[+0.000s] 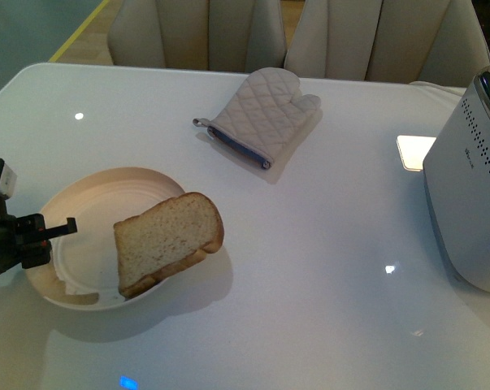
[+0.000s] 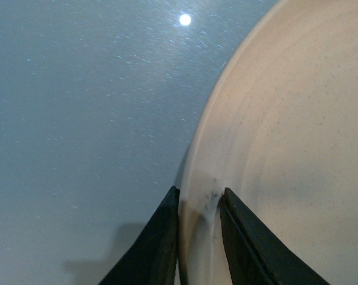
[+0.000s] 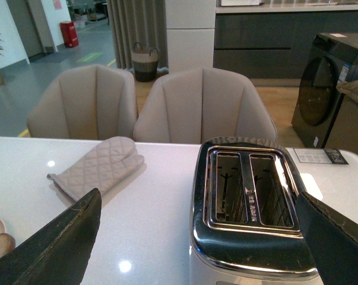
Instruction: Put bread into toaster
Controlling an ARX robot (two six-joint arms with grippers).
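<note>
the left jaws are clamped on the rim of the cream plate (image 2: 273, 119), one on each side of it. the bread (image 1: 167, 240) leans tilted on the plate's edge opposite those jaws, overhanging the rim. the right jaws stand wide apart, holding nothing, with the toaster (image 3: 250, 202) between and just beyond them on the white desk (image 1: 310, 268), its slots facing up.

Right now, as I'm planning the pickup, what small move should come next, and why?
Probably slide the plate with the bread toward the middle of the table with the left hand. The bread leans on the rim of the plate, overhanging it, untouched, while the left hand pinches the opposite rim.
</note>
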